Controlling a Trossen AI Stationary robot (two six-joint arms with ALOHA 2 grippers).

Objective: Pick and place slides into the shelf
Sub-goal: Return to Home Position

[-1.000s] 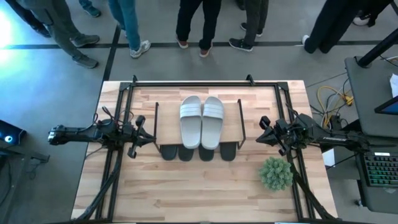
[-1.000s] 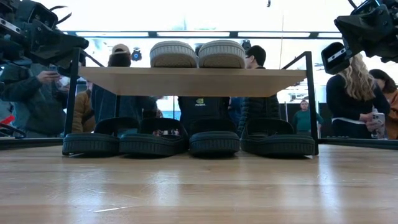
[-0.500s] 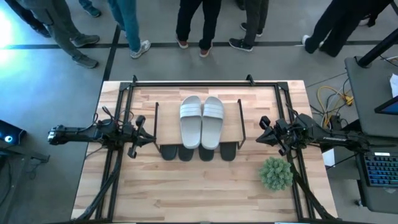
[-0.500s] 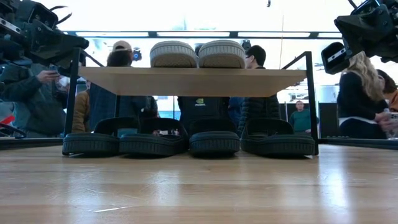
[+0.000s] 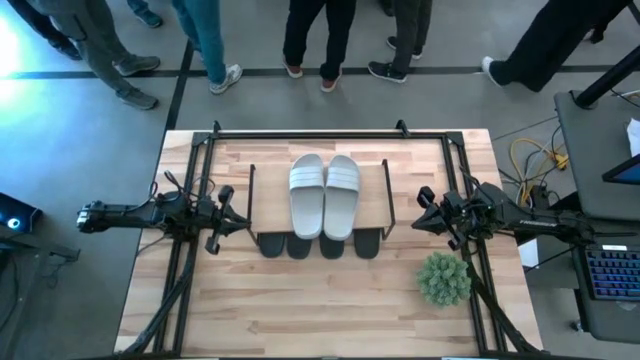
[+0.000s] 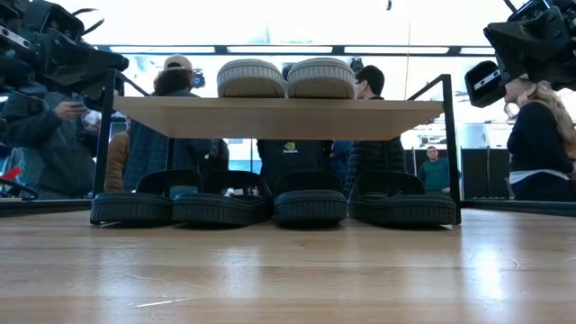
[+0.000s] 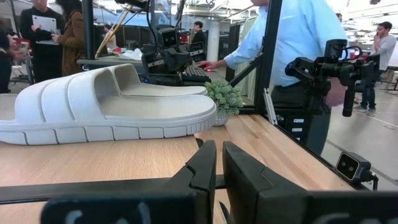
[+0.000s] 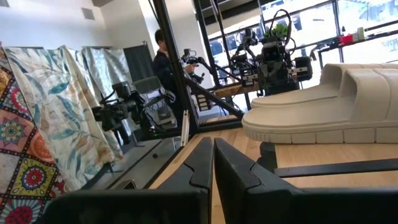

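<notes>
Two pale grey-white slides (image 5: 323,195) lie side by side on their soles on the shelf's light-wood top board (image 5: 268,200), also in the low view (image 6: 286,78). Four black slides (image 6: 270,205) stand in a row on the table under the board (image 6: 279,117), toes poking out at the near side (image 5: 315,245). My left gripper (image 5: 238,222) hovers shut just left of the shelf, above the table (image 7: 219,152). My right gripper (image 5: 420,222) hovers shut just right of it (image 8: 213,149). Neither touches anything.
A small green potted plant (image 5: 443,278) stands on the table near the right arm, toward the near edge. A black metal frame (image 5: 320,133) runs around the tabletop. People stand beyond the far edge (image 5: 310,40). Bare wood lies between the shelf and the near edge (image 5: 320,310).
</notes>
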